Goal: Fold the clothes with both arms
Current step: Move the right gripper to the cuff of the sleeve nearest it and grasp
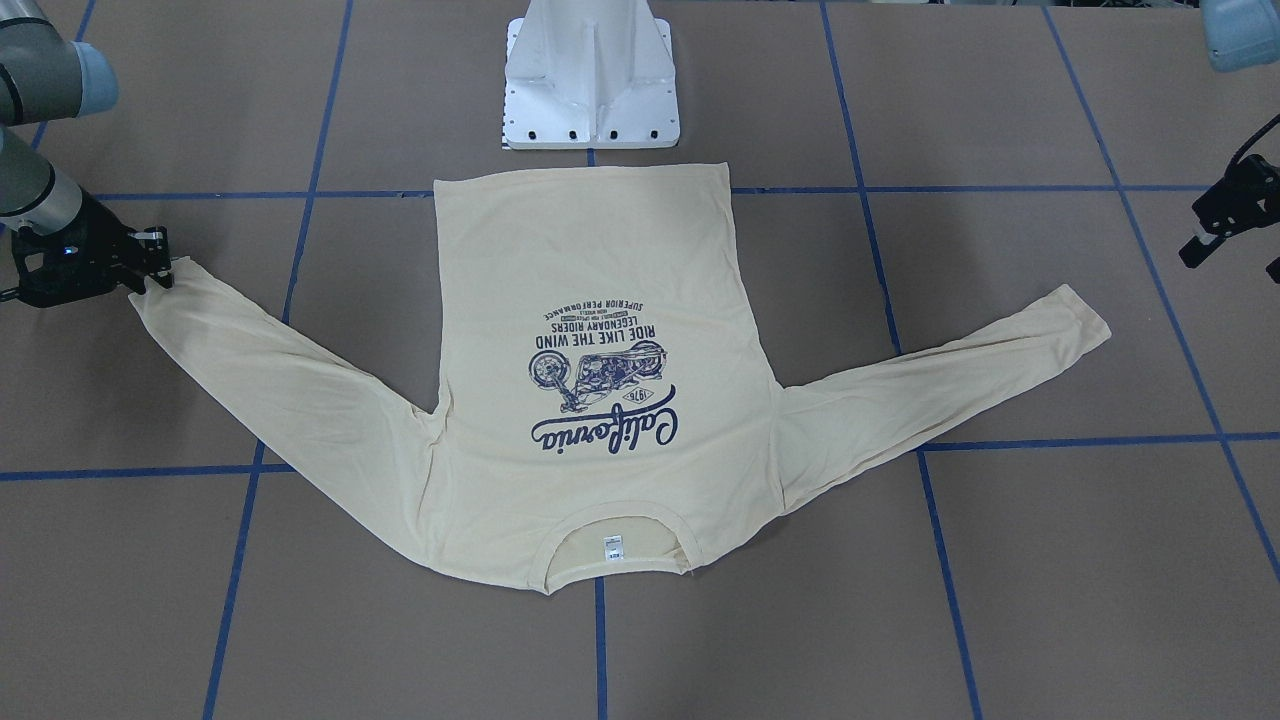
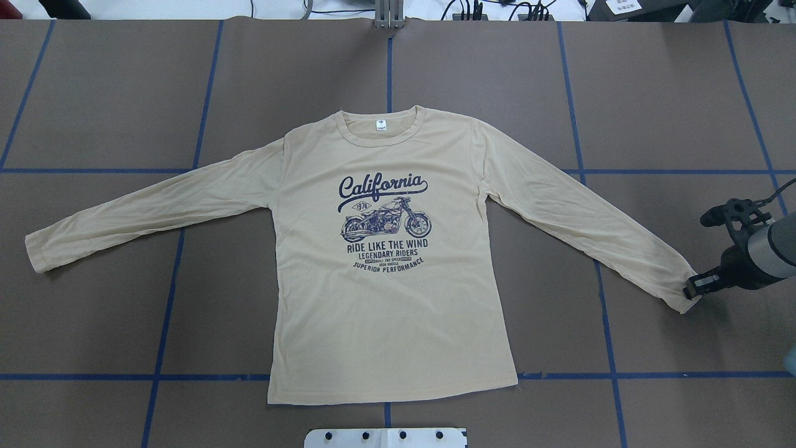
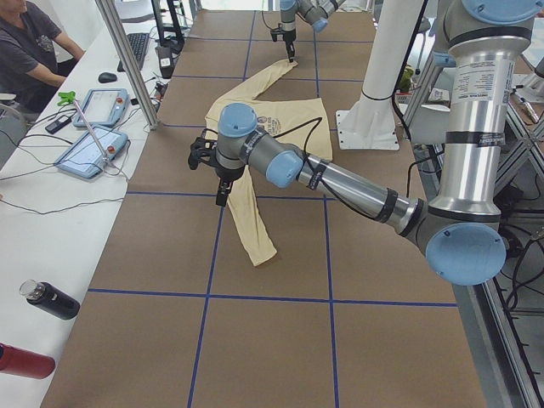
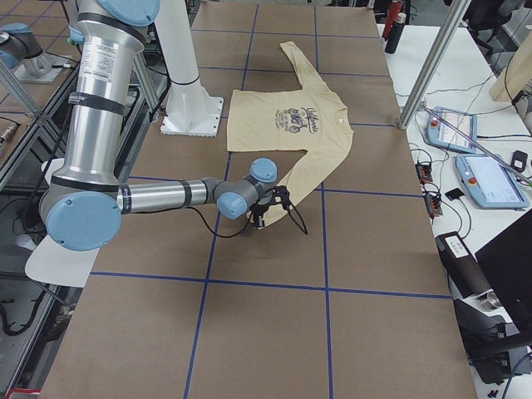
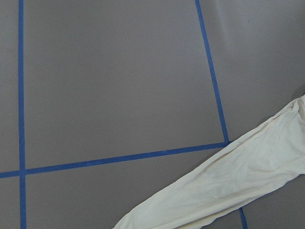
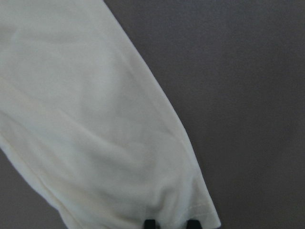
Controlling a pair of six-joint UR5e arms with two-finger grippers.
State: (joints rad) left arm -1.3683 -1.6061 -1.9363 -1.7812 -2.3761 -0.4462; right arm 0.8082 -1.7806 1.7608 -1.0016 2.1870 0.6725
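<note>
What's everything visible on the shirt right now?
The shirt is pale cream-yellow thin fabric, long-sleeved, lying flat and face up on the brown table, both sleeves spread outward, unfolded. Navy California motorcycle print on the chest, white neck label, collar away from the robot. The right gripper has its jaws at one cuff; the left gripper is clear of it.

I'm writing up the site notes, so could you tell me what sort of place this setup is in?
Probably a robotics lab: a left arm and a right arm flanking a white pedestal reach over a brown table gridded with blue tape, and teach pendants lie on a white side bench.
</note>
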